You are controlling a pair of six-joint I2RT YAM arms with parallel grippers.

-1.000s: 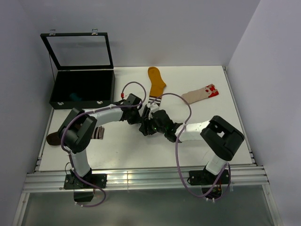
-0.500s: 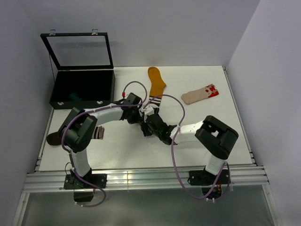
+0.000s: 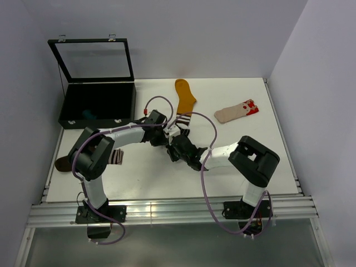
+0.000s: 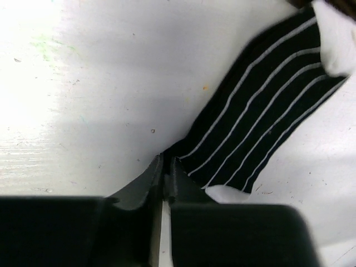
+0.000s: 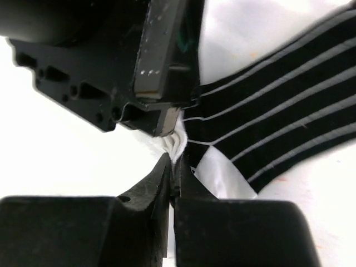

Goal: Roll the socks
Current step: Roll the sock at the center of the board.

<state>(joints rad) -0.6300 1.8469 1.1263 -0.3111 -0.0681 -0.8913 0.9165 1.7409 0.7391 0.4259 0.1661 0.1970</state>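
Observation:
The short black-and-white striped sock (image 4: 267, 117) lies flat on the white table (image 3: 139, 172), mostly covered by both grippers in the top view. My left gripper (image 4: 166, 166) is shut on its dark corner. My right gripper (image 5: 173, 162) is shut on a bunched white edge of the same sock (image 5: 278, 100), right under the left gripper's body (image 5: 111, 61). The two grippers (image 3: 166, 137) (image 3: 174, 148) meet at mid-table. A mustard sock (image 3: 184, 95) and a beige sock with a red-white end (image 3: 236, 111) lie further back. A brown stripe-cuffed sock (image 3: 114, 157) lies at the left.
A black case (image 3: 97, 105) with its glass lid up stands at the back left, something teal inside. Purple cables (image 3: 208, 125) arc over both arms. Grey walls close in the table on three sides.
My right gripper has slid left up against the left gripper and closed on the sock's white edge. The left arm has hardly moved.

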